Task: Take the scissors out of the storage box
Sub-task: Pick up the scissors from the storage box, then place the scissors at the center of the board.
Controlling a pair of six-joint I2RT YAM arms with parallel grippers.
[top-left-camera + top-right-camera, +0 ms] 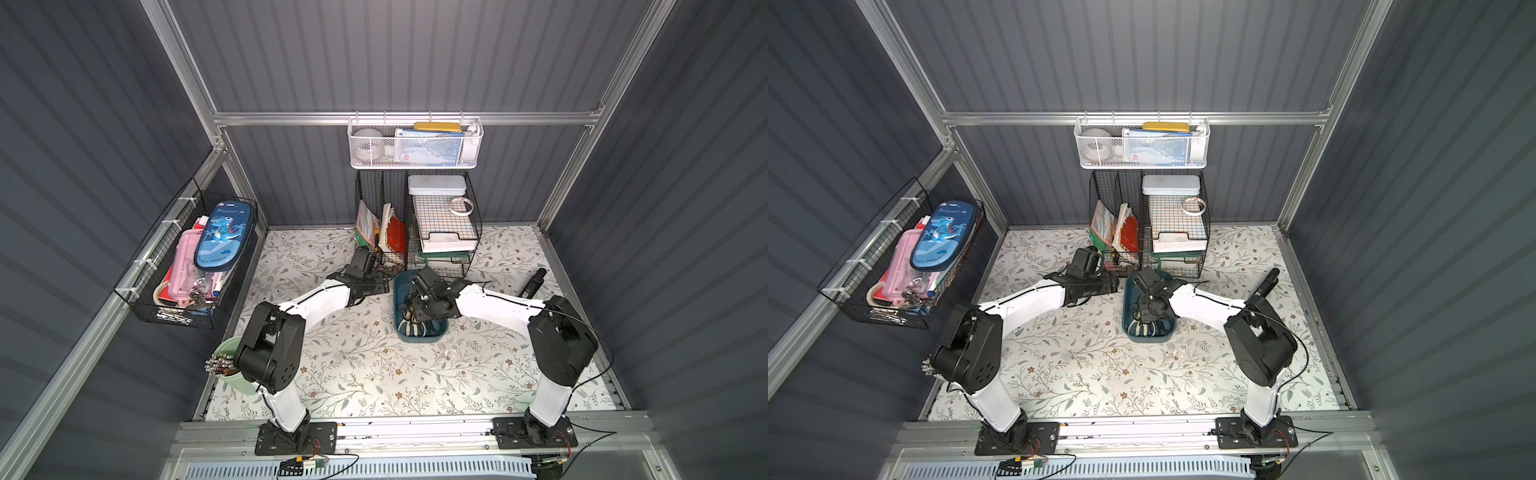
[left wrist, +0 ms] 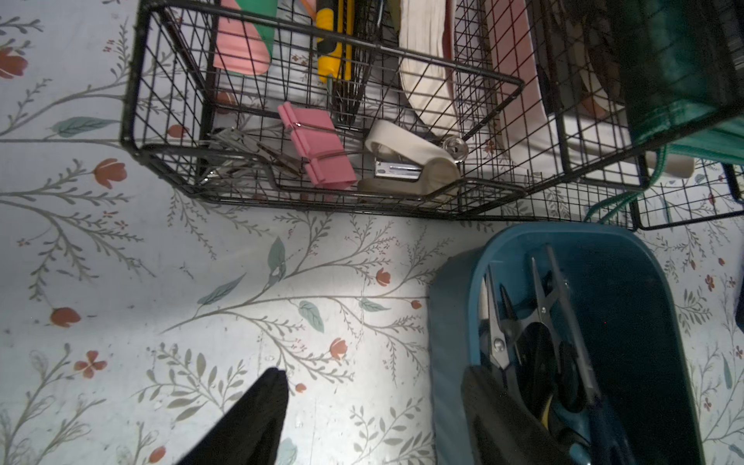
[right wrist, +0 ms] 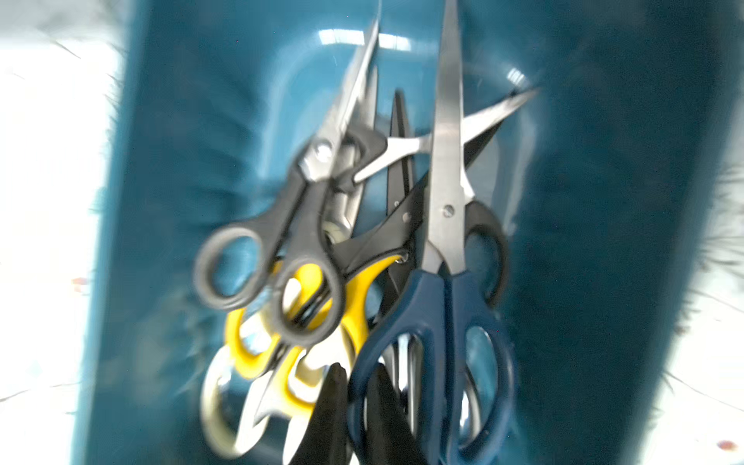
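Here's the grab itself: the right gripper (image 3: 356, 368) is down inside the storage box (image 3: 181, 161). Its black fingers (image 3: 334, 402) are pinched close on what looks like the rim of one handle loop of the blue-handled pair (image 3: 447, 306), though the close view is smeared, so I call that likely, not certain. All the scissors (image 3: 362, 225) lie in that box, none out on the flowered mat (image 1: 353, 374) around it. Their steel blades fan toward one end and the handles heap at the other, with a small black-handled pair (image 3: 290, 225) over a yellow-and-black pair (image 3: 356, 294) and a glossy cream pair (image 3: 209, 406) underneath. The left gripper (image 2: 374, 372) hangs at the box's side, jaws well apart, both fingers outside the wall, holding nothing. The box is smooth teal plastic, shallow and round-cornered, just in front of the black wire baskets (image 2: 133, 120). Next, I reckon, comes a straight lift. The blue pair lies on top, but its blade crosses the others and a loop could snag, so it wants to go up slowly, clear the rim, then out to the mat beside the box. A thin plastic loop is a slim hold, and the pair may swing blade-down. The light box could shift too.
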